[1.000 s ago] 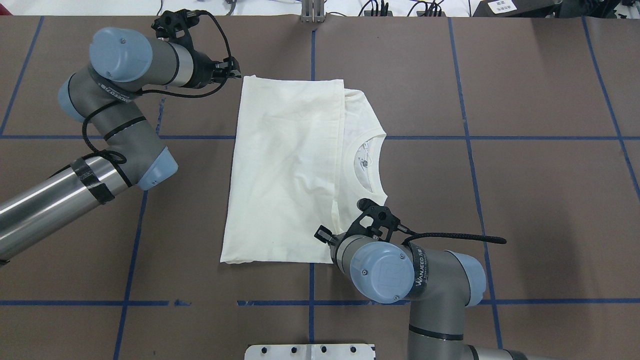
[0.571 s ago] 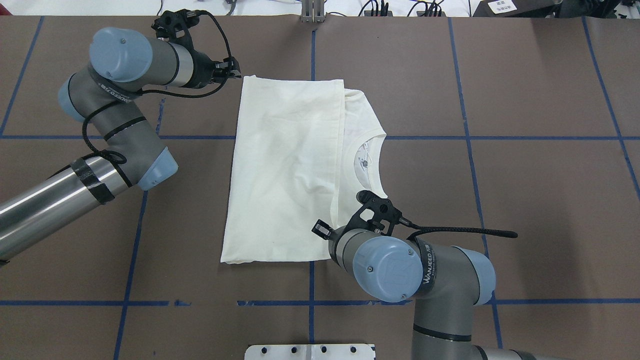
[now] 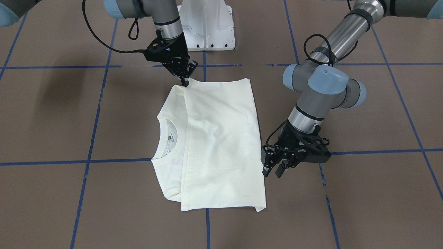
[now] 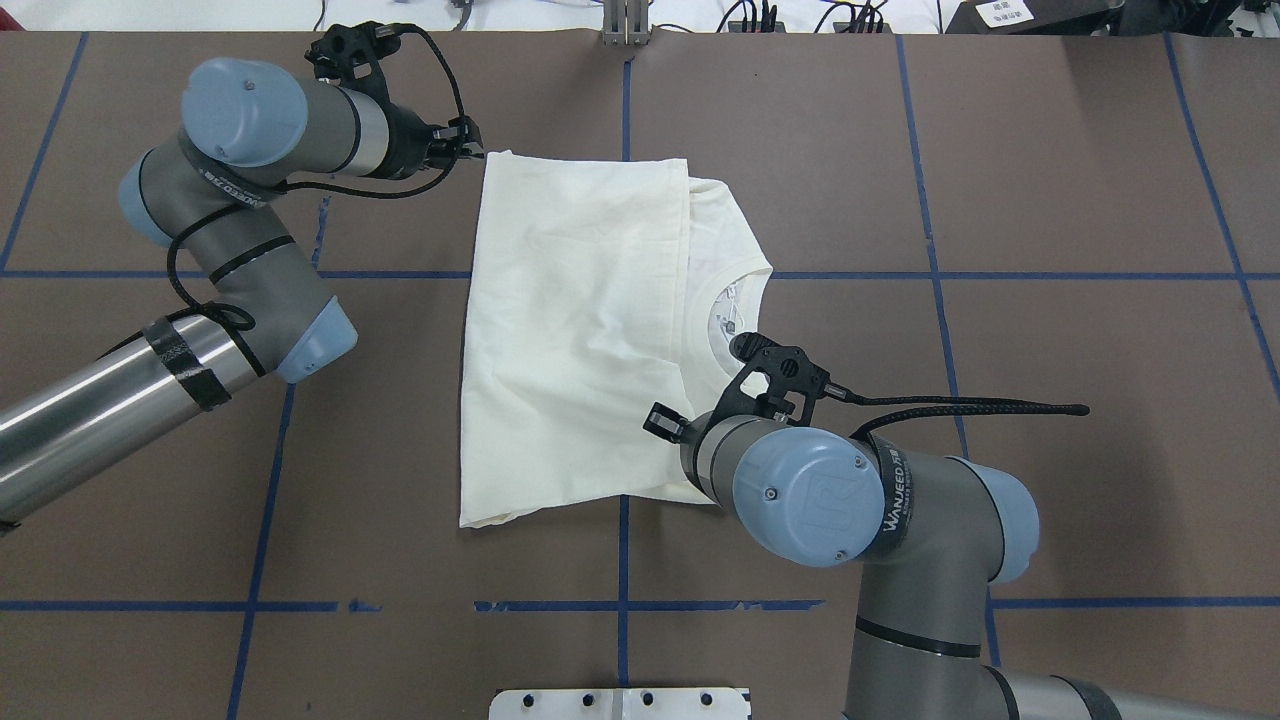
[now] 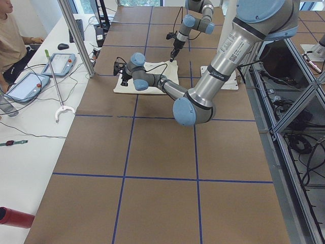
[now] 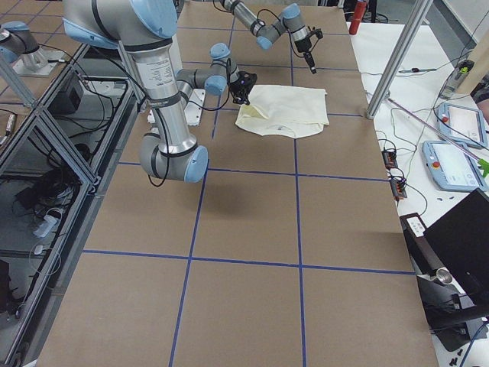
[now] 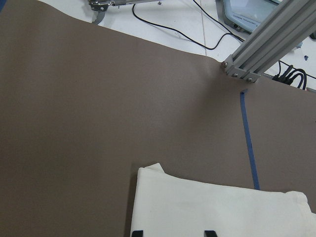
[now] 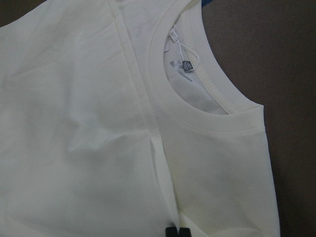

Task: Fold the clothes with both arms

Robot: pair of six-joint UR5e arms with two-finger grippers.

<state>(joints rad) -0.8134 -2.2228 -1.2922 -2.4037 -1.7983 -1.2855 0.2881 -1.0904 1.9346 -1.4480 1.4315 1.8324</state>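
Observation:
The cream T-shirt (image 4: 575, 330) lies folded on the brown table, its ribbed collar (image 4: 745, 300) and neck label facing right in the overhead view. My right gripper (image 3: 186, 82) is shut on the shirt's near hem corner beside the fold line. The right wrist view shows its tips (image 8: 177, 232) closed on the fabric, and in the overhead view the wrist hides it. My left gripper (image 3: 272, 170) hangs open just beside the shirt's far corner. Both its fingertips (image 7: 137, 232) show apart at the bottom of the left wrist view, above the cloth (image 7: 217, 207).
The white pedestal base (image 3: 207, 27) stands on the robot's side of the table. Blue tape lines (image 4: 625, 560) cross the brown surface. An aluminium post (image 7: 266, 44) rises past the far edge. A person (image 5: 12, 40) sits at a side desk with tablets.
The right arm has moved away from the robot and to the right, drawing the shirt's near right corner inward. The near hem now slants. The left arm has barely moved.

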